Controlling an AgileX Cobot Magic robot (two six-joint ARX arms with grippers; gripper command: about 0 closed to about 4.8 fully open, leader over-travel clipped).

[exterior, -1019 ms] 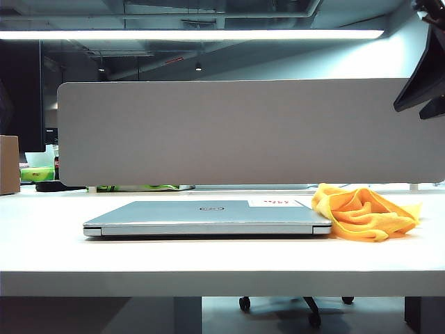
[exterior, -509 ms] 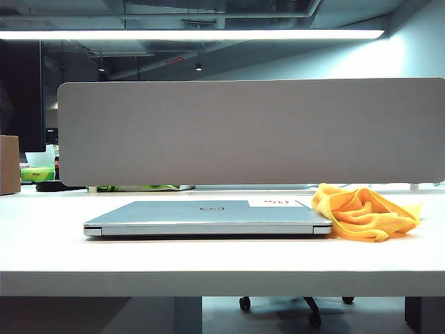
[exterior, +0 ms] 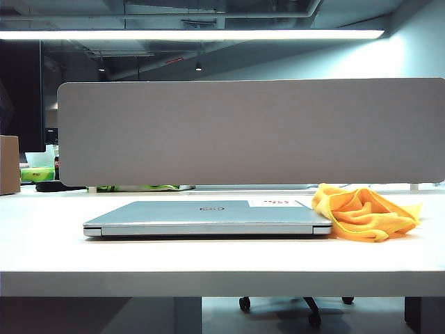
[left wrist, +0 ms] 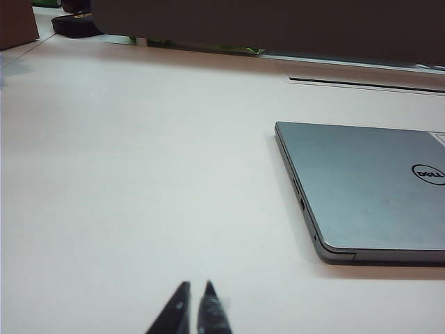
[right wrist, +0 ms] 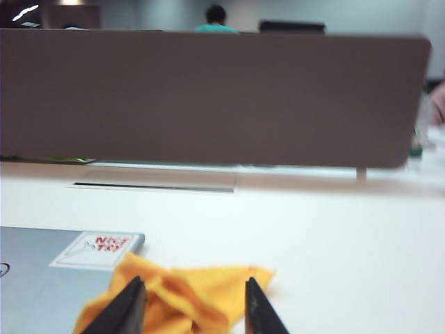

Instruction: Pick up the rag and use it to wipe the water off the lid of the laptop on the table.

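While the closed laptop (exterior: 207,218) lies flat near the middle of the white table (exterior: 208,268), neither arm shows in the exterior view. Far left in that view a brown box (exterior: 9,164) stands at the table's edge, and behind the laptop the grey divider panel (exterior: 250,131) runs across nearly the whole width. Seen from its wrist camera, the left gripper (left wrist: 194,307) sits low over bare tabletop, well apart from the laptop's corner, its two dark fingertips (left wrist: 178,306) pressed almost together with only a sliver between them and nothing held. On the silver-grey lid (exterior: 201,209) the dark oval logo (exterior: 211,207) sits about mid-width, and the white sticker with red print (exterior: 276,202) lies toward the lid's right end. Whether any water is on the lid cannot be told. Just right of the laptop, touching its right end and overlapping that corner slightly, the orange-yellow rag (exterior: 364,213) lies crumpled in folds on the table. From the right wrist camera, the right gripper (right wrist: 193,307) is held level, well back from and above the rag, jaws parted moderately wide, with the cloth seen between the two fingers (right wrist: 259,309); it grips nothing.
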